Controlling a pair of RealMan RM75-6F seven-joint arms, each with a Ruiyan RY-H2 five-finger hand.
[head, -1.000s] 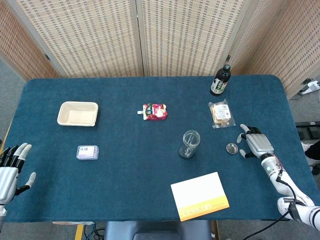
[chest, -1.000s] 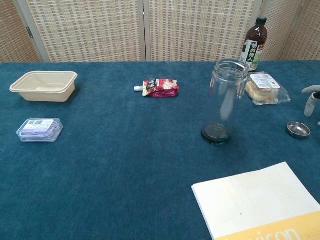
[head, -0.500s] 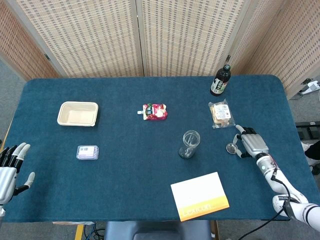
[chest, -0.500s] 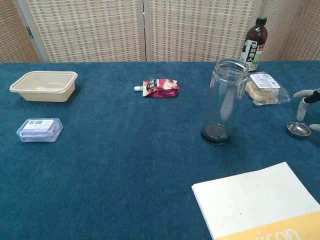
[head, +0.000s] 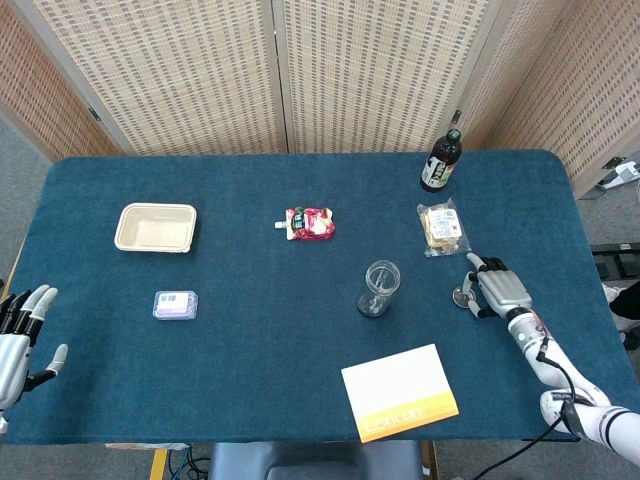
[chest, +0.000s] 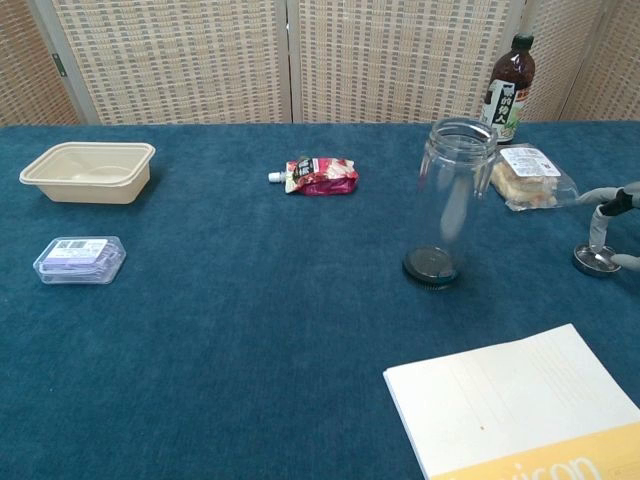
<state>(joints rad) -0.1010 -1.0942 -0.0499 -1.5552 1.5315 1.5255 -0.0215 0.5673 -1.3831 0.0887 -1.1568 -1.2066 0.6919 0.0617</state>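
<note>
A small round metal lid lies on the blue table cloth, right of a clear, lidless jar that stands upright. My right hand is over the lid's right side. One fingertip comes down onto the lid and the thumb lies beside it; the lid stays flat on the cloth. My left hand hovers at the table's near left edge with its fingers spread, holding nothing; the chest view does not show it.
A dark bottle and a wrapped sandwich packet stand behind the right hand. A red pouch lies mid-table, a beige tray and small plastic box at left. A white and yellow notebook lies near the front edge.
My right hand has slid left and a little forward, from beside the lid to over it, one fingertip now on it. The left hand has stayed where it was.
</note>
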